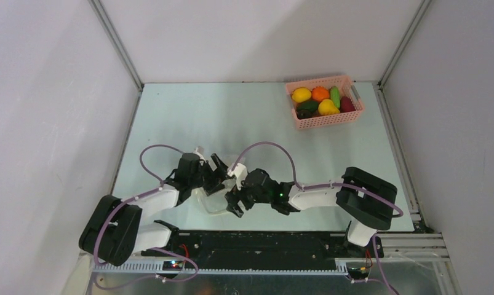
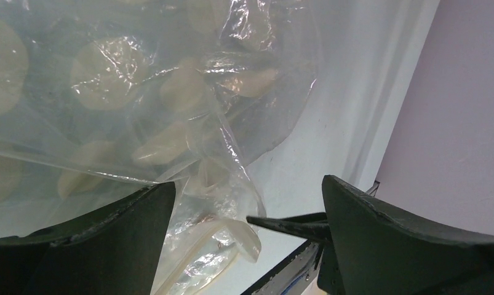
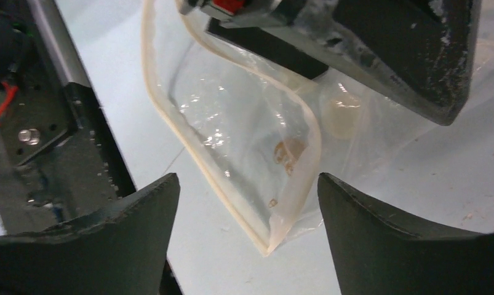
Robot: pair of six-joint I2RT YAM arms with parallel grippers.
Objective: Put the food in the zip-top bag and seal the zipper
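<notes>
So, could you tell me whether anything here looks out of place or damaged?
The bag lies crumpled near the table's near edge, its zipper strip curving open, with small brownish smudges on the plastic. The food sits tidily in the basket; nothing is spilled.

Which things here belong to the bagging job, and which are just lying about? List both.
Job: food, sitting in the pink basket; zip-top bag; zipper; left gripper and right gripper, both open.
Lying about: the pink basket itself; purple cables.
</notes>
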